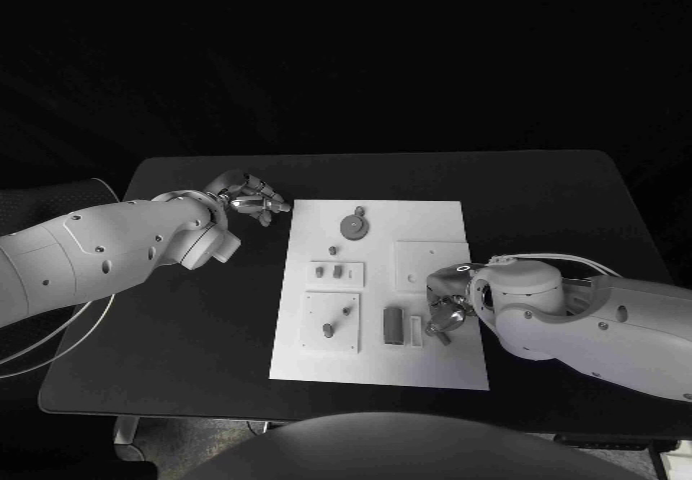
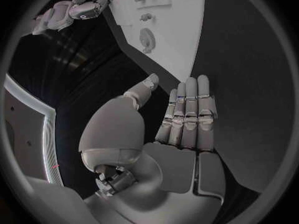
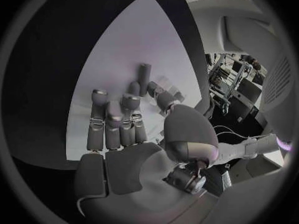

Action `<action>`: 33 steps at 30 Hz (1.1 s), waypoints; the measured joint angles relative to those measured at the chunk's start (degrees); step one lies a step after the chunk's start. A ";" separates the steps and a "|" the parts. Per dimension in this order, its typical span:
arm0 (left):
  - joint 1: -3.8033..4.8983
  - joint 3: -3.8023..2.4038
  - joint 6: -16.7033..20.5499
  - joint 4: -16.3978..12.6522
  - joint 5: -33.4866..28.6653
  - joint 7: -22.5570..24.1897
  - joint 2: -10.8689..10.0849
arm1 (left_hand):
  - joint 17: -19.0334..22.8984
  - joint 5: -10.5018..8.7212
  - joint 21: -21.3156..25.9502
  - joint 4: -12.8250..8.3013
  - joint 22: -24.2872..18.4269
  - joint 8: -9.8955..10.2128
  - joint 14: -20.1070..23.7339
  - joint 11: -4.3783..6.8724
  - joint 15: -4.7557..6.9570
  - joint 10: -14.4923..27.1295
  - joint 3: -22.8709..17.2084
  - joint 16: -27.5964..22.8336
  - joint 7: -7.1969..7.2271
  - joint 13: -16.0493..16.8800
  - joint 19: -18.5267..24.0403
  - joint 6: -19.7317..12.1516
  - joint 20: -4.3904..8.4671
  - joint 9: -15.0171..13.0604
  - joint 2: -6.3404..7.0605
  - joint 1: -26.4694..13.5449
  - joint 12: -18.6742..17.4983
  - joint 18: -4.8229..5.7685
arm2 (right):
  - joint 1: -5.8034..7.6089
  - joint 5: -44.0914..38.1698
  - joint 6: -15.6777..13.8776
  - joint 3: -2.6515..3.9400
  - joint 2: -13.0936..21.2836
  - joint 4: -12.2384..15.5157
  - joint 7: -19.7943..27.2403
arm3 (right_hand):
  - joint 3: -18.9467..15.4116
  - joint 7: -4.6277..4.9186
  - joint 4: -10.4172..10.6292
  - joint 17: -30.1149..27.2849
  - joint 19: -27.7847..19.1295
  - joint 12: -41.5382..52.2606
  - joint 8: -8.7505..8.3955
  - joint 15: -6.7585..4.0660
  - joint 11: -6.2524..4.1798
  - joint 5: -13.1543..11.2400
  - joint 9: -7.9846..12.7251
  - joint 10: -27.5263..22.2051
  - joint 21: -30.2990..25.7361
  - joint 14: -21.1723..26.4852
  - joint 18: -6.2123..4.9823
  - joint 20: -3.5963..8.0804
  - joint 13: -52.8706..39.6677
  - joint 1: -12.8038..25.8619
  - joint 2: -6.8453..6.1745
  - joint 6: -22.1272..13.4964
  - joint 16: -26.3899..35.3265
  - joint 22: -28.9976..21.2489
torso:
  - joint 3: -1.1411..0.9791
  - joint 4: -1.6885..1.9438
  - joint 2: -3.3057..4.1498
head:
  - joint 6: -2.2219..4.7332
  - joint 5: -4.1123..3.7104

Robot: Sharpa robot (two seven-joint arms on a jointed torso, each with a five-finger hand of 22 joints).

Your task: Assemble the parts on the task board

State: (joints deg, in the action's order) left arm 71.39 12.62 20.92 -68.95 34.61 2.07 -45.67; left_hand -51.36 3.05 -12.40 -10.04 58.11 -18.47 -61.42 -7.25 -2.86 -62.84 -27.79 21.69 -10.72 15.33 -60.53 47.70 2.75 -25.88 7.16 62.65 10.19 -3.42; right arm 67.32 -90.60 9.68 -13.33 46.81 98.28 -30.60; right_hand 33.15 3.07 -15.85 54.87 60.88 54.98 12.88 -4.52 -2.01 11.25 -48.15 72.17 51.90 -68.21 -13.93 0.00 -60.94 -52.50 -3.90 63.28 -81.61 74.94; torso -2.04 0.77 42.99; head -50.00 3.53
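Several parts (image 1: pixel 392 323) lie loose on the board (image 1: pixel 433 220), so assembly looks early. Right hand (image 1: pixel 444 305), lower right, pinches one part; left hand (image 1: pixel 248 200), upper left, fingers together, empty.

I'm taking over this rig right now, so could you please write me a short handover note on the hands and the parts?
Left hand: open, off the board's left edge, holding nothing.
Right hand: over the task board at its right side; whether it holds a part is unclear.
Parts: round part at the far end, dark block near the right hand, small pieces between them.
Done: cannot tell. Left: assembly.
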 measured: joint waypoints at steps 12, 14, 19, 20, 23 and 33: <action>0.00 0.00 -0.02 0.02 0.26 -0.19 -0.02 | -0.04 0.00 0.00 0.00 0.05 0.00 0.00 0.00 0.00 0.00 0.00 0.00 0.00 0.00 0.01 0.00 -0.01 0.00 0.00 0.00 0.00 0.00 | 0.11 7.75 -3.01 0.09 1.62 -1.12 0.72 | -0.07 0.24 -0.07 1.65 0.01 0.27 0.57 0.75 -0.04 1.24 2.86 0.74 0.23 -0.77 -0.28 -0.02 0.02 0.00 0.00 0.24 -0.61 -0.01 | 0.00 -0.02 -0.01 | 0.00 0.00; 0.00 0.00 -0.03 0.03 0.29 -0.21 -0.02 | -0.08 0.00 0.00 0.00 0.05 0.00 0.00 0.00 0.00 0.00 0.00 0.00 0.00 0.00 0.00 0.00 -0.01 0.00 0.00 0.00 0.00 0.00 | 0.11 10.10 -3.99 0.09 2.01 -1.49 1.02 | -0.07 0.25 -0.07 1.74 0.01 0.27 0.78 0.75 -0.04 1.63 3.87 0.74 0.23 -0.77 -0.29 -0.02 0.01 0.00 0.00 0.24 -0.82 -0.01 | 0.00 -0.02 -0.01 | 0.00 -0.03; 0.00 0.00 -0.05 0.04 0.38 -0.30 -0.02 | -0.10 0.00 0.00 0.00 0.05 0.00 0.00 0.00 0.00 0.00 0.00 0.00 0.00 0.00 0.01 0.00 -0.01 0.05 0.00 0.00 0.00 0.00 | 0.38 16.69 -5.91 -0.04 2.72 -2.40 1.53 | -0.08 0.26 -0.08 1.85 0.01 0.49 0.88 0.75 -0.04 1.85 6.90 0.73 0.45 -0.77 -0.29 -0.02 -0.06 0.00 0.00 0.25 -0.82 -0.01 | 0.01 -0.02 -0.01 | 0.00 -0.04; 0.00 0.00 -0.07 0.04 0.41 -0.35 -0.02 | -0.10 0.00 0.00 0.00 0.05 0.00 0.00 0.00 0.00 0.00 0.00 0.00 0.00 0.00 0.01 0.00 -0.01 0.05 0.00 0.00 0.00 0.00 | 0.48 18.33 -6.28 -0.09 2.85 -2.59 1.54 | -0.08 0.26 -0.08 1.91 0.01 0.49 0.88 0.85 -0.04 1.85 7.84 0.73 0.45 -0.94 -0.30 -0.02 -0.06 0.00 0.00 0.25 -0.82 -0.01 | 0.01 -0.02 -0.01 | 0.00 -0.04; 0.00 0.00 -0.16 0.05 0.52 -0.51 -0.02 | -0.10 0.00 0.00 0.00 0.06 0.00 0.00 0.00 0.00 0.00 0.00 0.00 0.00 0.00 0.01 0.00 -0.01 0.05 0.00 0.00 0.00 0.00 | 0.70 21.94 -7.00 -0.21 3.12 -2.97 1.50 | -0.08 0.27 -0.08 1.91 0.01 0.49 0.88 0.81 -0.04 1.85 9.82 0.73 0.45 -1.11 -0.29 -0.02 -0.06 0.00 0.00 0.24 -0.82 -0.01 | 0.01 -0.03 -0.01 | 0.00 -0.01; 0.00 0.01 -0.37 0.05 0.75 -0.83 -0.01 | -0.16 0.00 0.00 0.00 0.10 0.00 0.00 0.01 0.00 0.00 0.00 0.00 0.00 0.05 0.01 0.00 -0.01 0.04 0.00 0.00 0.00 0.00 | 1.10 31.77 -8.53 -0.34 3.35 -4.18 0.51 | 0.62 0.58 -0.77 2.08 0.01 0.49 0.87 0.83 -0.03 1.86 12.17 0.72 0.45 -1.09 -0.29 -0.02 -0.12 -0.02 0.01 -0.07 -0.82 -0.02 | 0.02 -0.04 -0.01 | 0.00 -0.02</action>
State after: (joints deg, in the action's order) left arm 71.39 12.63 20.55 -68.89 35.36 1.23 -45.68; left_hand -51.51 3.05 -12.40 -10.04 58.21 -18.47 -61.42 -7.25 -2.86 -62.84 -27.79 21.70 -10.72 15.37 -60.52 47.70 2.74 -25.83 7.16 62.65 10.19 -3.42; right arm 68.42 -58.83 1.15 -13.67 50.16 94.10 -30.09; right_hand 33.76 3.64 -16.62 56.96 60.90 55.47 13.75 -3.70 -2.04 13.11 -35.98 72.89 52.36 -69.30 -14.22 -0.02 -61.06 -52.52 -3.90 63.21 -82.43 74.93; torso -2.02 0.74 42.98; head -50.00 3.51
